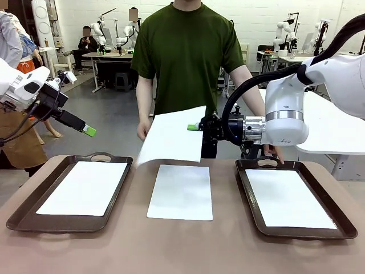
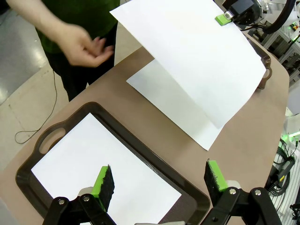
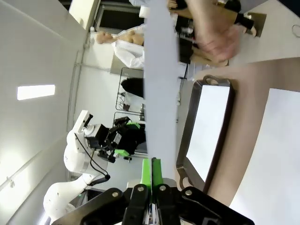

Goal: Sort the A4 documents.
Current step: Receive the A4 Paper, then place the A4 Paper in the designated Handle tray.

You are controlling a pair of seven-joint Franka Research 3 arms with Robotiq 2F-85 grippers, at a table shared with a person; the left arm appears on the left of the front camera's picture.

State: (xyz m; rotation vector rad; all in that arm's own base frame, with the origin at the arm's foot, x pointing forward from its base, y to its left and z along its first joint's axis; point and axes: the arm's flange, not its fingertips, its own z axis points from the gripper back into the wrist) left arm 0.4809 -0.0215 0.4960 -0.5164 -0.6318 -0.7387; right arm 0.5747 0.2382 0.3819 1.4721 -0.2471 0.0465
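Over the counter's [image 1: 182, 245] middle, one A4 document [image 1: 171, 136] hangs pinched at its side edge by the closed right tool [image 1: 194, 127], likely held clear for sorting. Others lie flat below it and in the left tray [image 1: 20, 220] and right tray [image 1: 302, 233]. Right wrist view shows that grip edge-on; left wrist view shows the left tool [image 2: 159, 176] gaping, empty.

Four A4 documents [image 1: 171, 137], two dark brown trays [image 1: 57, 223], one person [image 1: 185, 57] in a green shirt.
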